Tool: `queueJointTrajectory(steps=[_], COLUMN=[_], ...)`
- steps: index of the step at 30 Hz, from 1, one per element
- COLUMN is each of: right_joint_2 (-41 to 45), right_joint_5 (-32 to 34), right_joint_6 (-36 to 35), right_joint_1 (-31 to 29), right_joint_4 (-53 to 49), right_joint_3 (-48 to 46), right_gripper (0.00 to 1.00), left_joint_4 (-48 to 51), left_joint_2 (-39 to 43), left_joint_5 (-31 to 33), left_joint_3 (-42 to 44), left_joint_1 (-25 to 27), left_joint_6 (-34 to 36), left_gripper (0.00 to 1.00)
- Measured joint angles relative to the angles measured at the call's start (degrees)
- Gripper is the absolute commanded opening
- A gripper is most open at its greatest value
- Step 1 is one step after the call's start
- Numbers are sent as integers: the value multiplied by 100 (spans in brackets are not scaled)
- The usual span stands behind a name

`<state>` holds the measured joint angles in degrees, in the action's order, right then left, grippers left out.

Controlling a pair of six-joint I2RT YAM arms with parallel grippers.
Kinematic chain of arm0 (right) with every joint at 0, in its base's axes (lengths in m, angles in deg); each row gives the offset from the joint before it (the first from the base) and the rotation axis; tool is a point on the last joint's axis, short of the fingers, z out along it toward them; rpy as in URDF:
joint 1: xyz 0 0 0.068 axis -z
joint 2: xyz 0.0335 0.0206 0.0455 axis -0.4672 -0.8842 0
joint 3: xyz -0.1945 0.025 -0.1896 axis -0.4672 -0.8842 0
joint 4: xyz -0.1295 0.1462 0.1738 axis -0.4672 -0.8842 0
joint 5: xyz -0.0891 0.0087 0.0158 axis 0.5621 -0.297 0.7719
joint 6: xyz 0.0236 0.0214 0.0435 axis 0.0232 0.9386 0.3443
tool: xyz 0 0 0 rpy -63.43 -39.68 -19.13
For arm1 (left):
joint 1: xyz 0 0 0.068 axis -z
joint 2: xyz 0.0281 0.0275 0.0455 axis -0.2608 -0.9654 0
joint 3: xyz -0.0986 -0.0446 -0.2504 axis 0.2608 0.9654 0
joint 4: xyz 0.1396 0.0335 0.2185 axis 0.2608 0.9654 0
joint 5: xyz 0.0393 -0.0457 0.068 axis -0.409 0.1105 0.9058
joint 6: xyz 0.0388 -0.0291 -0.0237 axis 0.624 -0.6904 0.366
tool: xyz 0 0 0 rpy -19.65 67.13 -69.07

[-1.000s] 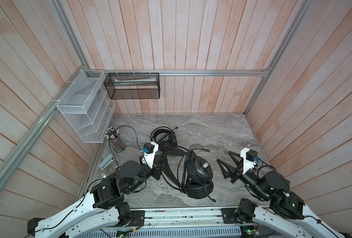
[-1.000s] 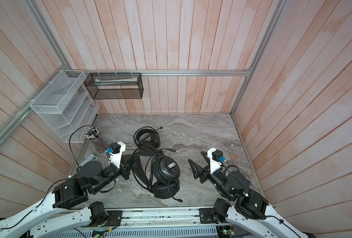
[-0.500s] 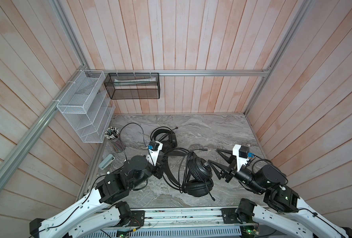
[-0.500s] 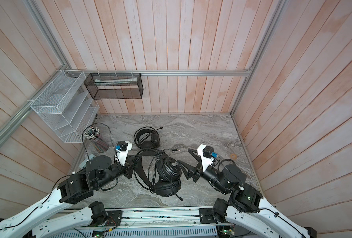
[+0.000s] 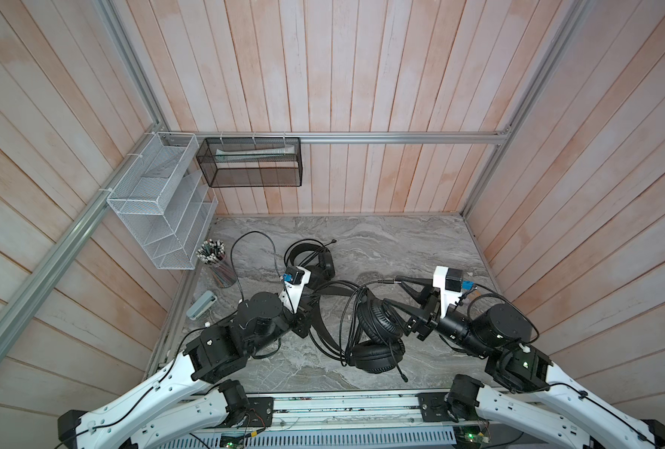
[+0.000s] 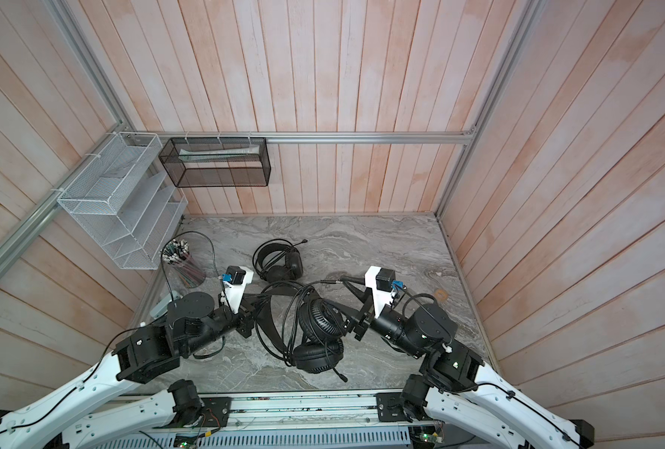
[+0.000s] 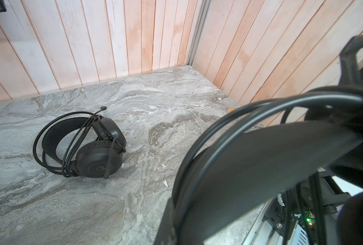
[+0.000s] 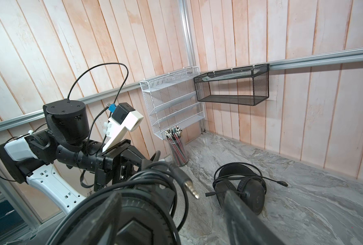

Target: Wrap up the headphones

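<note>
Two black headphones show in both top views. The smooth-cupped pair with a boom mic (image 5: pixel 315 264) (image 7: pixel 100 161) (image 8: pixel 248 193) lies at the back of the table, its cable looped round it. The grille-backed pair (image 5: pixel 379 328) (image 6: pixel 319 318) sits mid-table with loose cable loops (image 5: pixel 346 330) over its cups. My left gripper (image 5: pixel 310 308) (image 6: pixel 256 307) is shut on its headband (image 7: pixel 261 169). My right gripper (image 5: pixel 398 295) (image 8: pixel 172 201) stands open, its fingers (image 8: pixel 240 212) straddling the grille-backed cup (image 8: pixel 133 224). The cable's jack plug (image 8: pixel 190 186) hangs between them.
A cup of pencils (image 5: pixel 216 264) stands at the back left under a white wire rack (image 5: pixel 159 217). A black mesh basket (image 5: pixel 253 163) hangs on the back wall. A pale grey-blue object (image 5: pixel 202 305) lies by the left edge, a small orange ring (image 6: pixel 440 294) at the right.
My right gripper has swung left, up to the grille-backed headphones, still open. My left gripper has moved back and to the right with the headband in its grip.
</note>
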<state>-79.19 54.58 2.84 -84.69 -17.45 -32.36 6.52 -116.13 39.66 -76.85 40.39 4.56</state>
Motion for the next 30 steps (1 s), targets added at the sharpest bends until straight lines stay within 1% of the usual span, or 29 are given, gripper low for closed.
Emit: queueJointTrajectory(steps=[4, 9, 20, 26, 30], right_joint_2=[-138, -247, -492, -647, -717], right_joint_5=[-9, -52, -66, -44, -42], right_joint_6=[107, 190, 295, 361, 396], right_joint_1=[0, 0, 0, 0, 0], right_joint_4=[186, 411, 780, 1049, 1187], right_joint_3=[0, -13, -22, -28, -37], right_gripper=[73, 67, 60, 54, 49], left_joint_4=[0, 0, 0, 0, 0], left_joint_2=[0, 0, 0, 0, 0], left_joint_5=[-4, -11, -20, -17, -20], left_joint_3=[0, 0, 0, 0, 0], left_joint_1=[-2, 0, -2, -2, -2], left_joint_6=[0, -2, -20, -20, -22], left_gripper=[0, 0, 0, 0, 0])
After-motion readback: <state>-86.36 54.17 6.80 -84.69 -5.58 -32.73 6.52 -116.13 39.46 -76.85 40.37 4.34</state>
